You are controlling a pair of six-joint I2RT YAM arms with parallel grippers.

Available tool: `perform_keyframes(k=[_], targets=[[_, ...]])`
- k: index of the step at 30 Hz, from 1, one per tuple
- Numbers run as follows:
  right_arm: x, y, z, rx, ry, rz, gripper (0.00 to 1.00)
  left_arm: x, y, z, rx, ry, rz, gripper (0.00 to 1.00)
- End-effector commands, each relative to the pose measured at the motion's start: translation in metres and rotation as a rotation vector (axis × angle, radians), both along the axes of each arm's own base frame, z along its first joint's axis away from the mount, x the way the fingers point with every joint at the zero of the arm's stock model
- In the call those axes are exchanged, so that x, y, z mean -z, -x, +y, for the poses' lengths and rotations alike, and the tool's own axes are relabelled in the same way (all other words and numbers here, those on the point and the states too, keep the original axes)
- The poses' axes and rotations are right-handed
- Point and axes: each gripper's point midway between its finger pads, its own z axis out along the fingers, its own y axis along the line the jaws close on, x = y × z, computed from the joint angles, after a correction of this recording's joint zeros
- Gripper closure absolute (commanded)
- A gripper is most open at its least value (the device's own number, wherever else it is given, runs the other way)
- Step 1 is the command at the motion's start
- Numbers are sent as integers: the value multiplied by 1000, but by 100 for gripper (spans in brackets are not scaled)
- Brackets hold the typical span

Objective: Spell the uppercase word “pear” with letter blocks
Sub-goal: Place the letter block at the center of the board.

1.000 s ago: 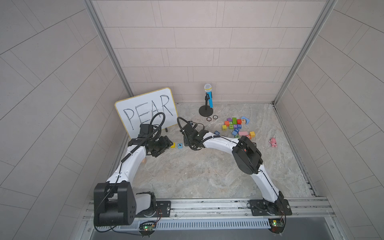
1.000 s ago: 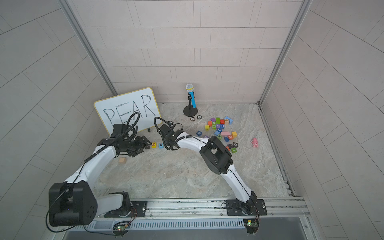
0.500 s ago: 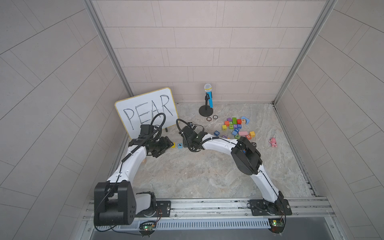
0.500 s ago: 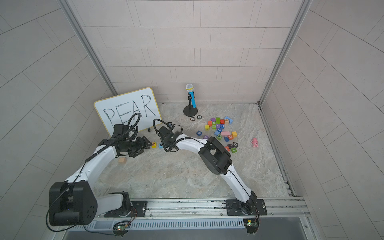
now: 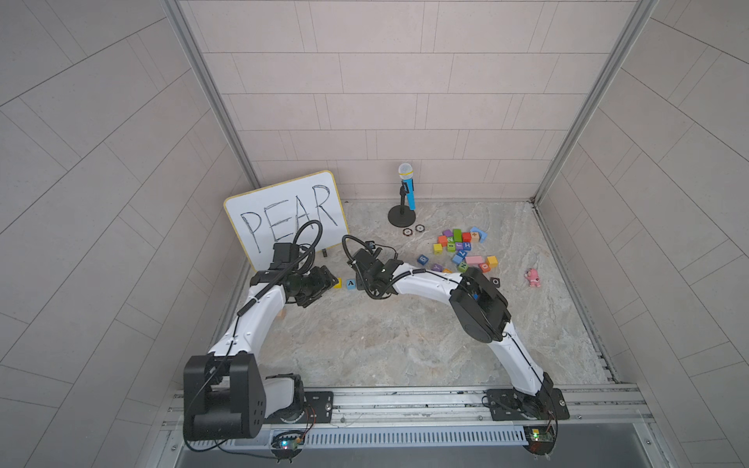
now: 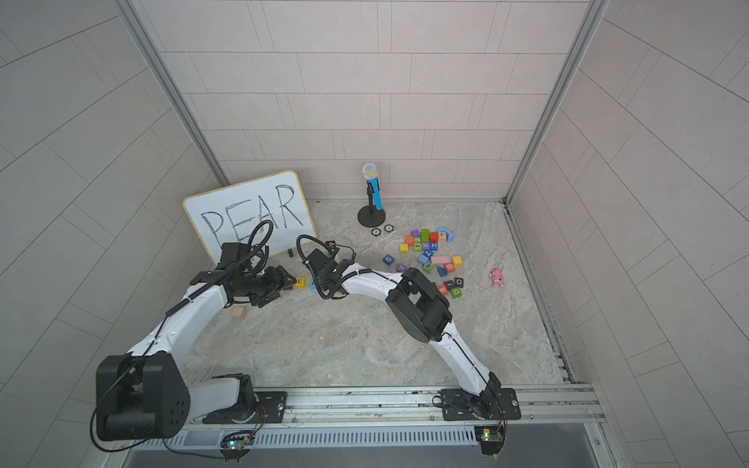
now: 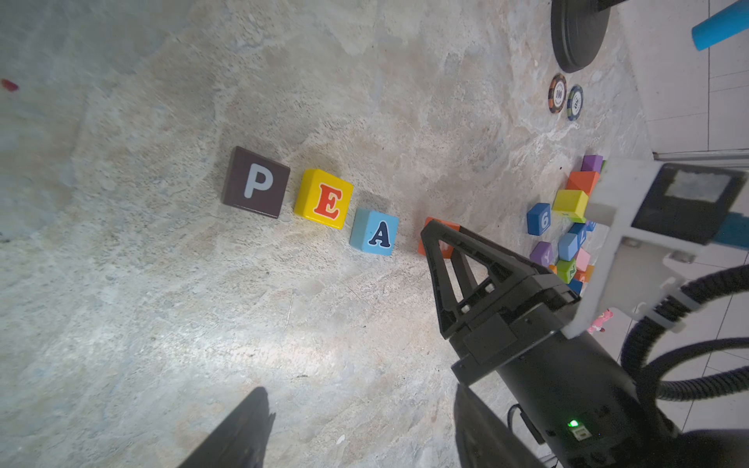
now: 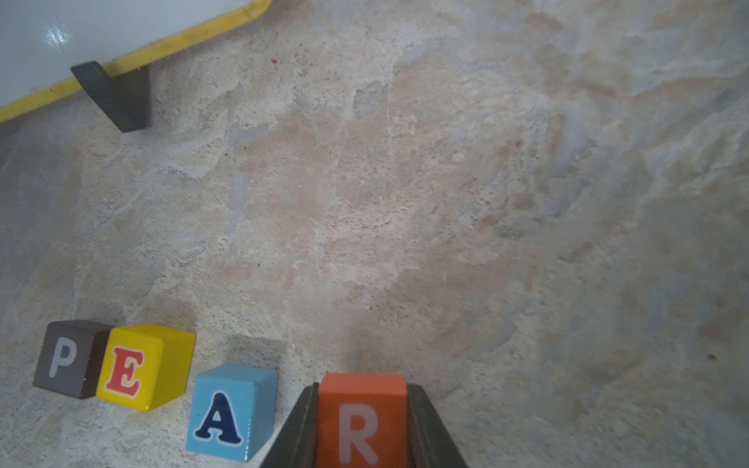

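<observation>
While right pincer clamps R, left pincer gapes

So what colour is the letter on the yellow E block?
Red. The letter on the yellow E block shows clearly in the left wrist view.

You have the orange-red R block clamped between the dark fingers of the right gripper at the bottom centre of the frame, letter facing you. Just left of it, across a narrow gap, sits the blue A block. Further left, the yellow E block hides one edge of the dark purple P block. In the upper left, the whiteboard and its black foot meet the marbled table.
</observation>
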Motion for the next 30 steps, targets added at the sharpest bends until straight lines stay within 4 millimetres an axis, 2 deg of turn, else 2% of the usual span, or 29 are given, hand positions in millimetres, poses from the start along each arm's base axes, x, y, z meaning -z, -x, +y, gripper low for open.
perform_keyframes(k=[1, 21, 30], targets=[[-2, 5, -1, 17, 1, -2, 71, 3, 3, 2, 7, -5, -2, 25], [5, 11, 11, -9, -1, 14, 71, 1, 3, 2, 4, -5, -8, 25], [10, 10, 9, -3, 11, 16, 71, 1, 3, 3, 3, -6, -10, 25]])
